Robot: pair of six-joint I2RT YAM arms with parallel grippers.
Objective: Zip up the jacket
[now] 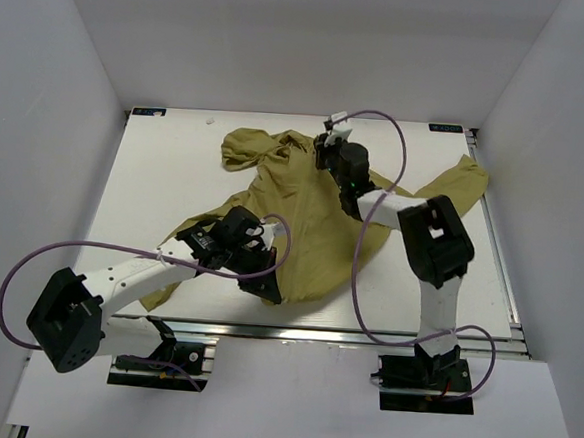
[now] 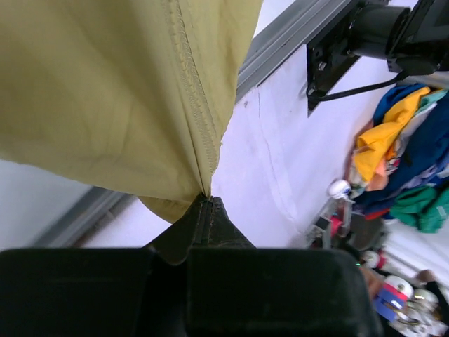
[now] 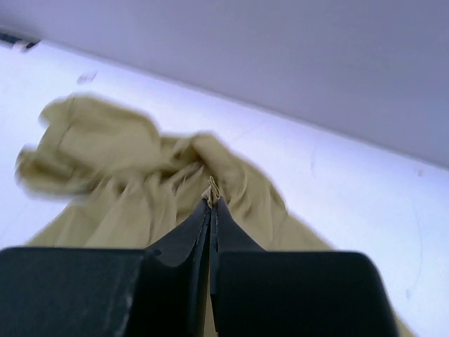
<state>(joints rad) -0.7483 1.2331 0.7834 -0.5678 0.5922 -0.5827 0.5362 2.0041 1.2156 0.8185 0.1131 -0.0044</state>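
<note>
The olive-yellow jacket point(image 1: 302, 220) lies spread on the white table, hood at the back left, one sleeve reaching to the right edge. My left gripper point(image 1: 263, 282) is shut on the jacket's bottom hem by the front seam; in the left wrist view the fabric point(image 2: 119, 91) hangs from the closed fingertips point(image 2: 208, 202). My right gripper point(image 1: 329, 153) is shut on a small fold of fabric near the collar; in the right wrist view a bit of the jacket point(image 3: 105, 161) sticks out between the fingertips point(image 3: 211, 203). The zipper slider is not visible.
The white table point(image 1: 165, 170) is walled by white panels at back and sides. Its metal front rail point(image 1: 344, 335) runs just below the left gripper. Purple cables point(image 1: 368, 284) loop over both arms. Off the table, a pile of coloured clothes point(image 2: 400, 154) shows in the left wrist view.
</note>
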